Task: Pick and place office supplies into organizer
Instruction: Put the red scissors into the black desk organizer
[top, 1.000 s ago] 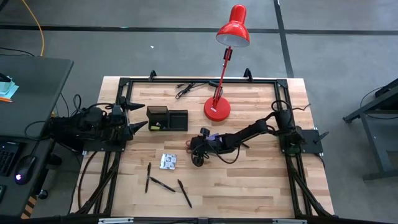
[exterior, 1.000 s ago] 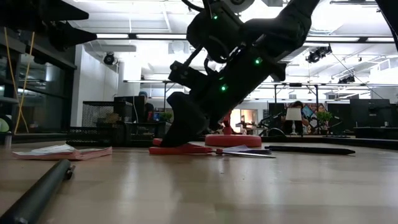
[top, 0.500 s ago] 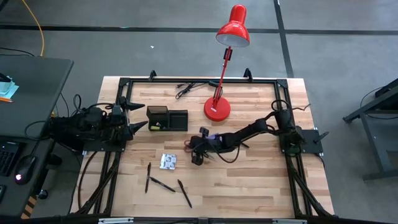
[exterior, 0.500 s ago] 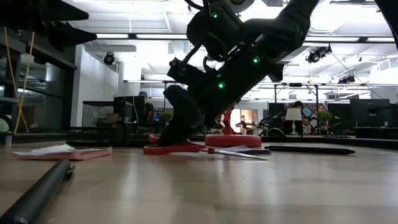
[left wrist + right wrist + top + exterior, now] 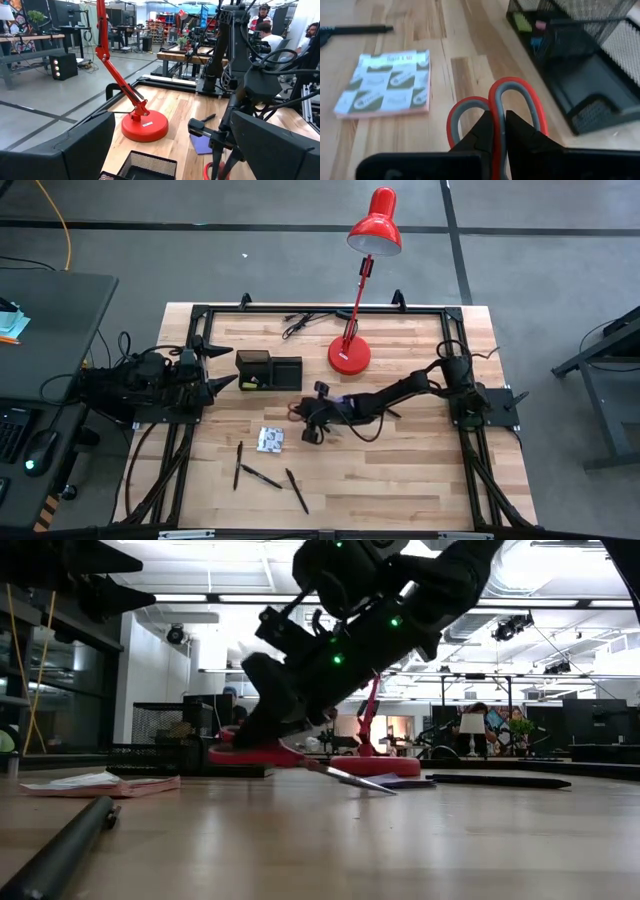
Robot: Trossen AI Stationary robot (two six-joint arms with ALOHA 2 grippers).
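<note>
The red-handled scissors (image 5: 298, 412) are in my right gripper (image 5: 308, 423), which is shut on them at mid-table, right of the black organizer (image 5: 268, 372). The patterned packet (image 5: 270, 440) lies flat on the wood near the gripper. Three black pens (image 5: 262, 477) lie flat toward the near edge. The purple pad (image 5: 202, 144) lies flat on the wood beside my right arm. My left gripper (image 5: 220, 365) is open and empty, at the table's left beside the organizer. My right gripper pinches the scissors between its two fingers (image 5: 482, 131) where the two red handle loops meet (image 5: 498, 102). The fingers come slanting down from the table's right, along the scissors. The handles (image 5: 250, 752) are lifted clear. The blades (image 5: 355, 778) slope down behind; I cannot tell whether the tip touches the table.
The red lamp's round base (image 5: 349, 356) stands behind the right arm, its head reaching past the far edge. A black cable (image 5: 300, 325) lies at the far edge. Bare wood lies between the packet and the organizer.
My right gripper has moved toward the table's left edge and the organizer and risen a little, still shut on the scissors. The handles have come up off the table and the blades now slope down behind them.
</note>
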